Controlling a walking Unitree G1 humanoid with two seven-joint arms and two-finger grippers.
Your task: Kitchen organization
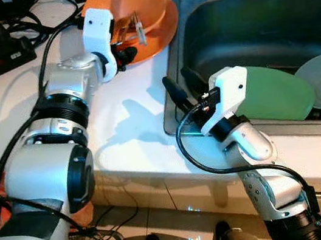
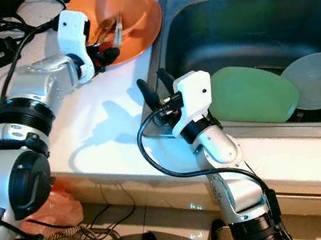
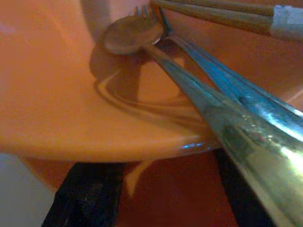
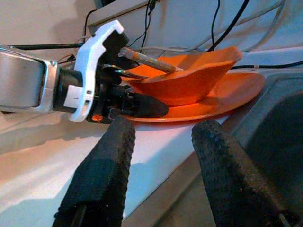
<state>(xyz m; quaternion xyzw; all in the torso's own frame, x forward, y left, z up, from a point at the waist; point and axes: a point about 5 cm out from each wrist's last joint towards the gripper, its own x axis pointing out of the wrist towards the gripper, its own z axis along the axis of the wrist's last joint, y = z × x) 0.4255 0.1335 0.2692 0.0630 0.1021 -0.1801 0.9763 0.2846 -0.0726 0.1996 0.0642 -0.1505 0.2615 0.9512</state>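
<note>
Two grippers: our left gripper (image 1: 127, 54) is open at the orange plate's (image 1: 164, 30) rim beneath the bowl (image 1: 129, 8). Right gripper (image 1: 178, 87) hovers spread beside the sink (image 1: 173, 75).

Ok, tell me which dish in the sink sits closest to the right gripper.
The green plate, leaning in the sink just beside the right gripper. The pale bowl lies beyond it, farther from the arm.
</note>
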